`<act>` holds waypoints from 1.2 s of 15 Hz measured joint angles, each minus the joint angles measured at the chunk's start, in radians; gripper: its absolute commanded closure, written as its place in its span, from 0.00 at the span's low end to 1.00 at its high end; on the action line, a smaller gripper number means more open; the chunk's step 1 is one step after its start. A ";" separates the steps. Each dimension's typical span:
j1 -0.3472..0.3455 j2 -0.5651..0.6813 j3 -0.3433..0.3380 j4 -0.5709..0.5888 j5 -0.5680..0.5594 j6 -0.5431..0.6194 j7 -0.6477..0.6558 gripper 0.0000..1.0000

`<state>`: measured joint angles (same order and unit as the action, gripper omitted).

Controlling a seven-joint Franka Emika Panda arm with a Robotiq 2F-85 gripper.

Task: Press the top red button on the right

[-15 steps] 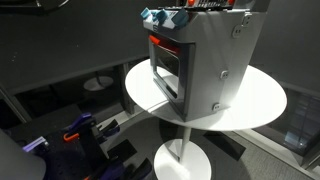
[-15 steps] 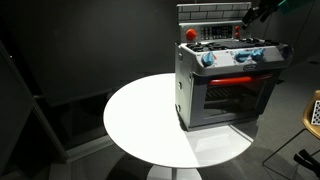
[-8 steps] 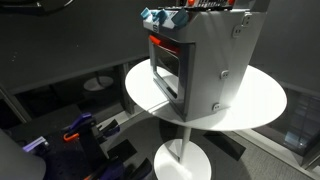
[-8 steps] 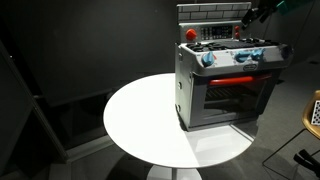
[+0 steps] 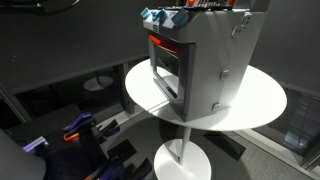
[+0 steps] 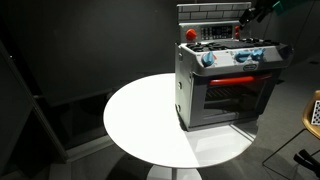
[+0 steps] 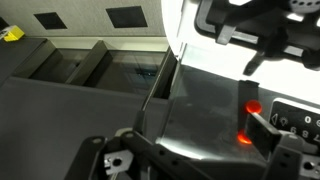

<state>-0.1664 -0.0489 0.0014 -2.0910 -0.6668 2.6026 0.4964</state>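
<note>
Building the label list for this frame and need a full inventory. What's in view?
toy stove: 1, grey with a dark oven window, on the table, toward one edge
table: 1, white, round, on a pedestal
red buttons: 2 in the wrist view, glowing red, close together, one above the other
knobs: blue, count unclear, in a row above the oven door
oven handle: 1, red, across the door
backsplash: 1, pale brick pattern, behind the stove top
floor object: 1, blue-purple, below the table, can't identify
gripper: 1, dark, above the stove's back corner, jaw state unclear
</note>
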 measured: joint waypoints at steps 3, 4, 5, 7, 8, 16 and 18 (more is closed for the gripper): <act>0.008 0.009 -0.008 0.007 0.000 0.000 0.000 0.00; 0.010 0.012 -0.010 0.009 0.000 0.000 0.000 0.00; 0.012 0.015 -0.011 0.012 0.000 0.000 0.000 0.00; 0.014 0.021 -0.014 0.019 0.000 0.000 0.000 0.00; 0.015 0.024 -0.016 0.022 0.000 0.000 0.000 0.00; 0.024 0.031 -0.026 0.028 0.000 0.000 0.000 0.00; 0.024 0.033 -0.027 0.030 0.000 0.000 0.000 0.00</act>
<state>-0.1424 -0.0157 -0.0253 -2.0611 -0.6668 2.6026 0.4964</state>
